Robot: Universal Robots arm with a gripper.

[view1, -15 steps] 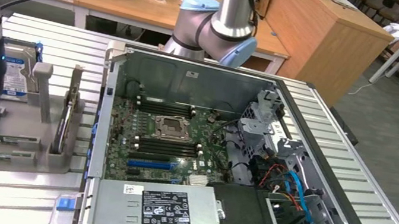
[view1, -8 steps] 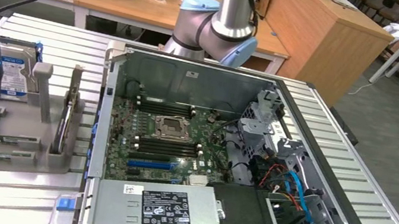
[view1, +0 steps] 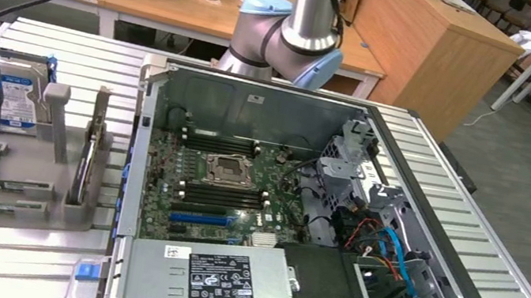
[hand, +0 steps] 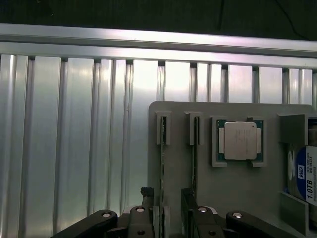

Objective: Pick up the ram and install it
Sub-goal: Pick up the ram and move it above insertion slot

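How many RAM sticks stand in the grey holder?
2. One ram stands on edge in a holder slot, between the fingers of the open tool; the other ram stands in the neighbouring slot, nearer the processor. The tool hides part of the holder.

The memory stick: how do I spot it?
On the ribbed metal table lies a grey tray with a square chip. Two thin sticks stand on edge beside it; the memory stick is the farther one, straddled by the open hand.

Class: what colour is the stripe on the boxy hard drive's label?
Blue, beside white, on the boxy silver hard drive; clearest in the wrist view.
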